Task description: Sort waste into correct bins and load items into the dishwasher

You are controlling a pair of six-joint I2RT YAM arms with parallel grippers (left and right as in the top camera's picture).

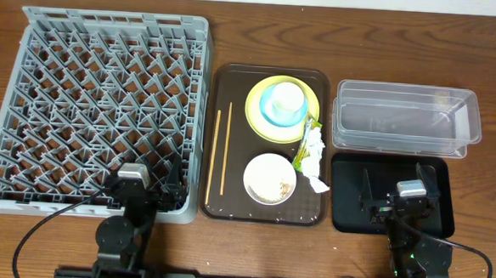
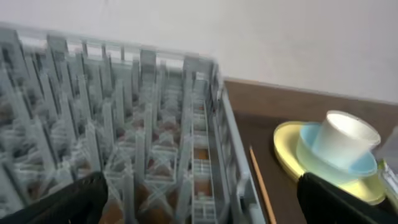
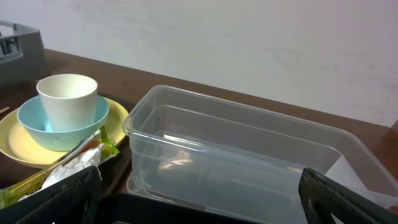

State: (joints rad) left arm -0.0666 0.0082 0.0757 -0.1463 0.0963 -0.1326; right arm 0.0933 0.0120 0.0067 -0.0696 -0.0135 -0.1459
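The grey dishwasher rack (image 1: 97, 105) fills the left side. On the brown serving tray (image 1: 234, 79), a white cup (image 1: 288, 97) sits in a light blue bowl (image 1: 270, 115) on a yellow plate (image 1: 256, 121). A white bowl (image 1: 270, 178) there holds food grains. Chopsticks (image 1: 220, 152) lie along the tray's left side; the wrapper (image 1: 310, 132) and tissue (image 1: 315, 159) lie at its right. My left gripper (image 1: 143, 186) is open over the rack's near right corner (image 2: 199, 202). My right gripper (image 1: 398, 198) is open above the black tray (image 1: 346, 208), facing the clear tub (image 3: 249, 155).
The clear tub (image 1: 406, 119) stands behind the black tray at the right. The rack's right wall (image 2: 217, 112) runs close beside the serving tray. Bare wooden table (image 1: 487, 194) shows at the far right and along the back edge.
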